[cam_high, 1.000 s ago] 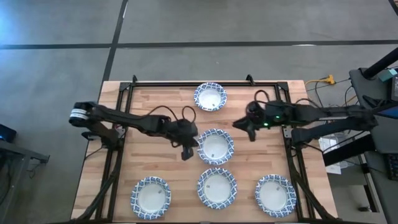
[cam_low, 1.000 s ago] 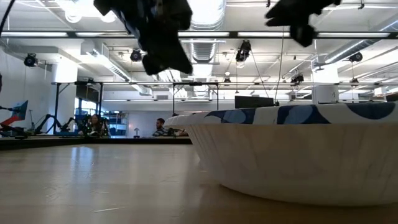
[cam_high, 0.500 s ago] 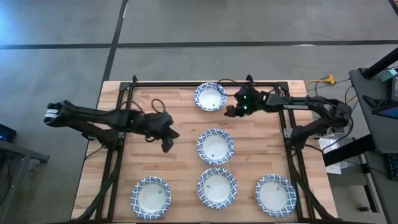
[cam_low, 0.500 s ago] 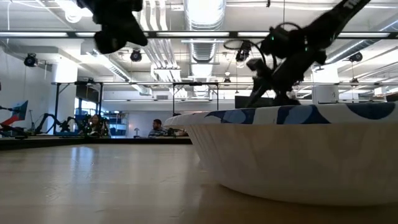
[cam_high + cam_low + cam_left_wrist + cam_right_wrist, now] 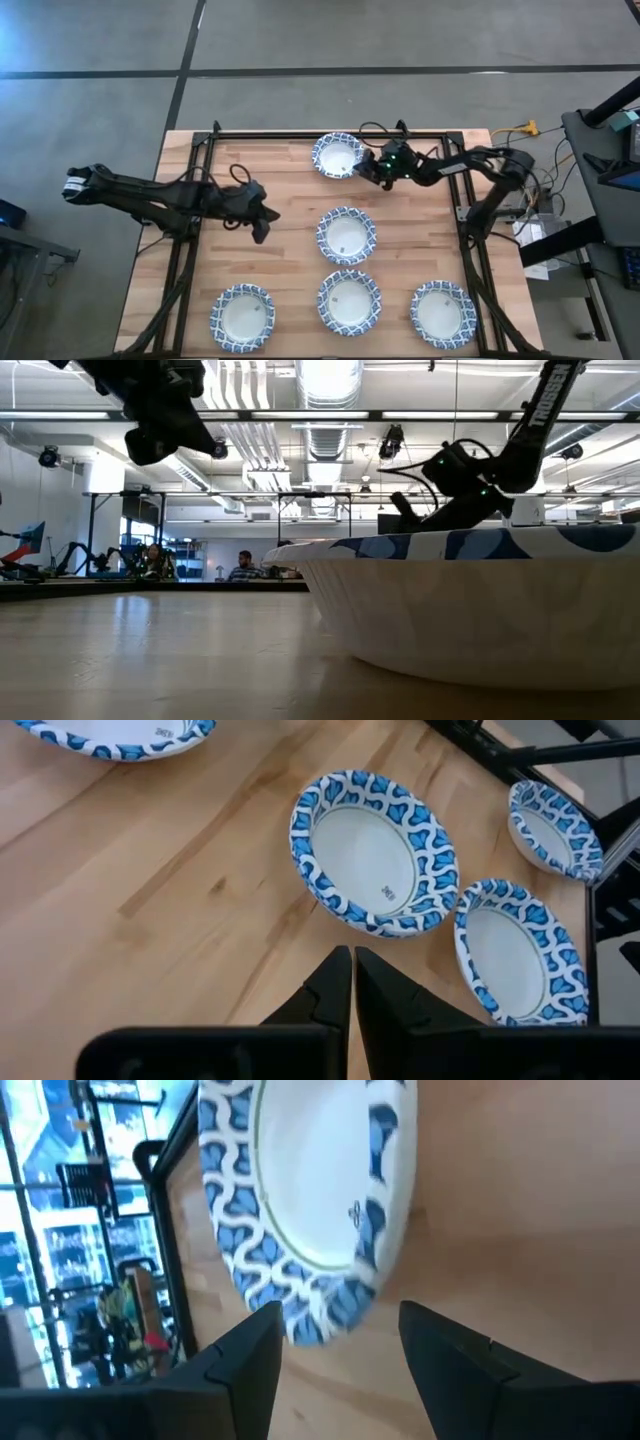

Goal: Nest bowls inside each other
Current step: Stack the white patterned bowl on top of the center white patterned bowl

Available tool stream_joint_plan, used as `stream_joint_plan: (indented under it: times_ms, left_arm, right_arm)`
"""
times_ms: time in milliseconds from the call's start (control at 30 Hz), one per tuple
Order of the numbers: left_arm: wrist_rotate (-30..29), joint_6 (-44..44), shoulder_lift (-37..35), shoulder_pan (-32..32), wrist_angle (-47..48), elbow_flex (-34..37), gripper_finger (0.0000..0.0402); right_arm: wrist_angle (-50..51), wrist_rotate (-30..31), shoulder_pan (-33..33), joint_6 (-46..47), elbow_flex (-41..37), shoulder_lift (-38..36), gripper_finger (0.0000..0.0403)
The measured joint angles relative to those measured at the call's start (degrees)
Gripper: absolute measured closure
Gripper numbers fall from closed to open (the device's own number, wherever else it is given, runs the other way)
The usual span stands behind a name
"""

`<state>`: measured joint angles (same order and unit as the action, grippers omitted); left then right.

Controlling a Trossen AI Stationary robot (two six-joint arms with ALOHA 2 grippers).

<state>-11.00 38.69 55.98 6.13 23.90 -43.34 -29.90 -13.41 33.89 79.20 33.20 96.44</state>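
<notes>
Round shallow paper bowls point(image 5: 346, 235), white inside with blue-and-white lattice rims, lie on a pale wooden bench point(image 5: 270, 270) framed in black; both arms are dark.

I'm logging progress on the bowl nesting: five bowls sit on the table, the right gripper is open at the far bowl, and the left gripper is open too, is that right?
Not quite: the left gripper is shut, its fingers pressed together with nothing between them, as the left wrist view shows. The rest holds: five bowls sit on the table, and the right gripper is open at the far bowl.
</notes>
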Motion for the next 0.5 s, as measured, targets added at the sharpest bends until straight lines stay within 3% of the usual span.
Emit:
stream_joint_plan:
  times_ms: [500]
  left_arm:
    - [0.13, -0.02, 0.12, 0.0, -2.96, 1.36, 0.04]
  right_arm:
    - [-0.28, 2.42, 0.0, 0.35, 9.0, 7.96, 0.0217]
